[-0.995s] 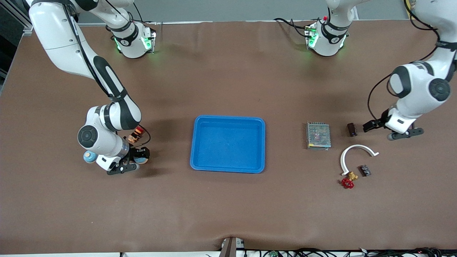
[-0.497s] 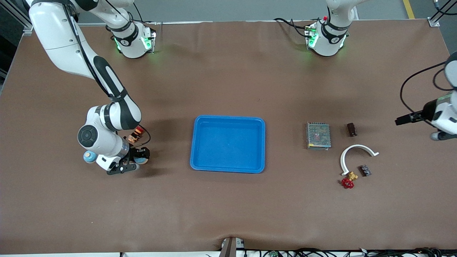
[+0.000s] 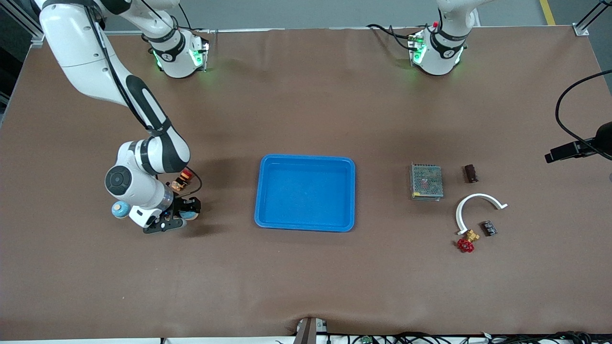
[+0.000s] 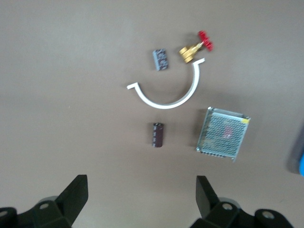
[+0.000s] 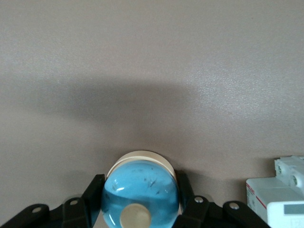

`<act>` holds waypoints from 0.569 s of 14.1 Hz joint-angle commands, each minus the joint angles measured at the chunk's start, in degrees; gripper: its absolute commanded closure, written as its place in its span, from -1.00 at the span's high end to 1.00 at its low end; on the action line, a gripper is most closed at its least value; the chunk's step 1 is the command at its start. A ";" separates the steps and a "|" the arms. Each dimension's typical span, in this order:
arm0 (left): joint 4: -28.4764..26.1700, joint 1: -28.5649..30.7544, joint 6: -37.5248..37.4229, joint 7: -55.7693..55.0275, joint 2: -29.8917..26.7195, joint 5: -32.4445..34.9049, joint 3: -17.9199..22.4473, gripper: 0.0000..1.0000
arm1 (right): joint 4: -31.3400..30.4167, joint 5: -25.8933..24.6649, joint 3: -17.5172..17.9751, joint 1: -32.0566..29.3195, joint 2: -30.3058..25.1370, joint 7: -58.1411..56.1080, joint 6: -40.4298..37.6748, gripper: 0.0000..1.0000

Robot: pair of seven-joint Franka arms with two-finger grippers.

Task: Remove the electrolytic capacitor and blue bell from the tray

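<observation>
Front view: the left gripper (image 4: 140, 202), spread wide and empty, is being pulled away from the electrolytic capacitor (image 3: 471, 173), now lying outside the tray (image 3: 306, 160). The blue bell (image 5: 141, 194) is being clamped by the right gripper (image 3: 178, 216) over the table, also off the tray.

grey metal mesh box (image 3: 426, 181) flat on the brown table cover (image 3: 306, 277), toward the left arm's end. white curved plastic piece (image 3: 461, 226) near it, nearer the front camera, ends pointing toward that camera. small dark ribbed block (image 3: 488, 228) just beside the curve. brass valve with red handwheel (image 3: 467, 241) at one tip of the curve, nearest the camera of this group. at the right arm's end: small orange and black part (image 3: 182, 181); white boxy device with red trim (image 5: 278, 199), partly seen.
</observation>
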 commanded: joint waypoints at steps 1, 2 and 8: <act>4.59 0.39 -1.76 -0.15 0.71 -0.92 -0.68 1.00 | -1.85 1.66 0.60 -0.64 -1.81 -1.34 0.59 -1.00; 5.30 0.39 -1.93 -0.07 0.71 -0.66 -0.68 1.00 | -1.76 1.66 0.69 -0.64 -1.81 -1.34 0.77 -1.00; 8.11 0.12 -2.29 0.99 0.80 -0.13 -3.14 1.00 | -1.76 1.66 0.60 -0.46 -1.46 -1.26 2.09 -1.00</act>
